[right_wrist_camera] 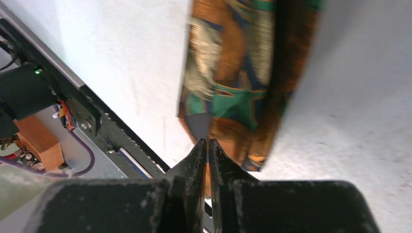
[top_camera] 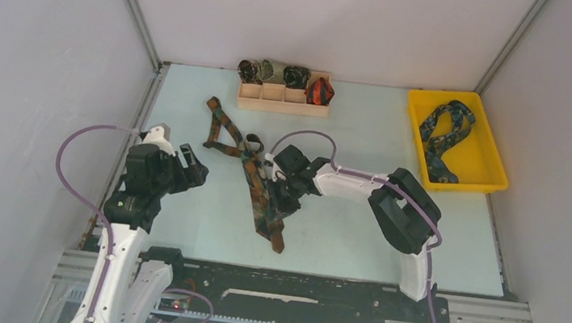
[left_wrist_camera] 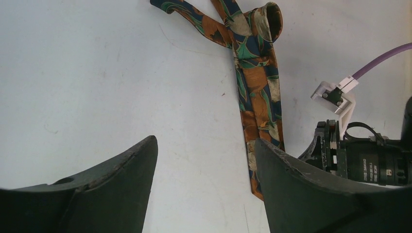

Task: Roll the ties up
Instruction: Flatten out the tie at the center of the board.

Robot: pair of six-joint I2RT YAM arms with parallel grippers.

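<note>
1. The right gripper [right_wrist_camera: 208,145], fingers pressed together, is touching its tips to the broad part of the brown tie [right_wrist_camera: 238,73]. The tie is lying unrolled on the counter [top_camera: 340,233], just under and ahead of the tips. Whether any cloth is pinched cannot be told.
2. The left gripper [left_wrist_camera: 205,141] is hovering with fingers wide apart, holding nothing, with the tie stretching ahead and to its right.
3. The roll appears to be only starting. Rolled ties [top_camera: 276,73] are sitting in a wooden box [top_camera: 282,106] far beyond both grippers. A navy tie [top_camera: 441,139] is waiting in a yellow tray [top_camera: 493,173] beyond the right gripper.
4. Next, the right gripper likely needs a firm hold on one end, turning it over itself while the left gripper is steadying the length.
</note>
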